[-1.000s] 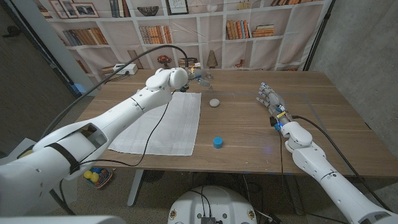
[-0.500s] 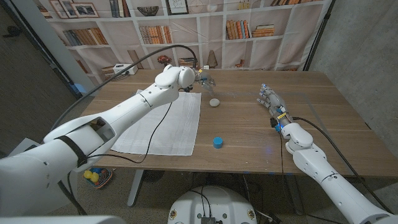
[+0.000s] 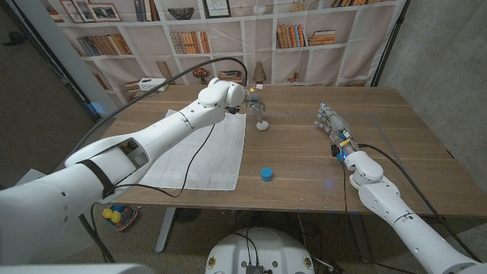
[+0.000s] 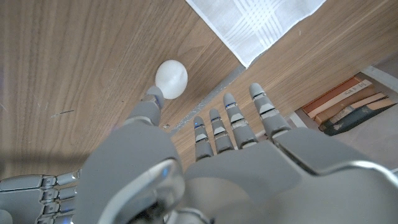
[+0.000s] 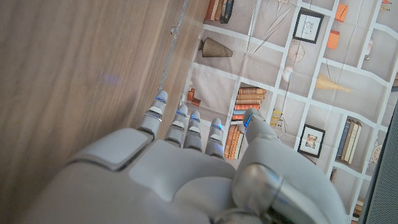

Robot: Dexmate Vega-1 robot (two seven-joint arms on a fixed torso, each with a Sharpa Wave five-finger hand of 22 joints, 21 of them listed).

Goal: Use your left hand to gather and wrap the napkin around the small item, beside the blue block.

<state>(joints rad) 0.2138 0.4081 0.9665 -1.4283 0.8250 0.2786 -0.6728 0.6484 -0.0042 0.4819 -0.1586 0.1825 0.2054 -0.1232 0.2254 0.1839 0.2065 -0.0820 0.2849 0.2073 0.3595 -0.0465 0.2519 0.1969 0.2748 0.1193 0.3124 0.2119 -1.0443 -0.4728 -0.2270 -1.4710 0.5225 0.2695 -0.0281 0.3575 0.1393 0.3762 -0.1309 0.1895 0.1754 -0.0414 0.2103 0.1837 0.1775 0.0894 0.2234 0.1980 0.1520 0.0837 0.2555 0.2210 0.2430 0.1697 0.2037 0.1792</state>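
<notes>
1. Head view: the left hand [image 3: 255, 103] hangs over the far middle of the table [image 3: 304, 164], right above the small pale ball [image 3: 263, 125], which lies on bare wood just beside the far right corner of the white napkin [image 3: 199, 151]. The napkin lies spread flat, its long side running from the near edge toward the far edge, on the robot's left of the ball. The blue block [image 3: 267, 174] sits well nearer the robot, just off the napkin's near right corner. The right hand [image 3: 330, 122] hangs above the table well apart on the right, fingers straight and close together, holding nothing. The left hand is by far the nearer to ball and napkin.

2. Left wrist view: the left hand [image 4: 205, 155] has its fingers [image 4: 236, 121] spread and empty; the thumb tip sits just beside the ball [image 4: 171, 78], and I cannot tell whether they touch. The napkin corner [image 4: 258, 25] lies beyond the fingertips, apart from the ball. The ball is not on the cloth, so I judge one has to be brought to the other before any wrapping.

3. Right wrist view: the right hand [image 5: 186, 168] is empty, fingers extended side by side over plain wood.
</notes>
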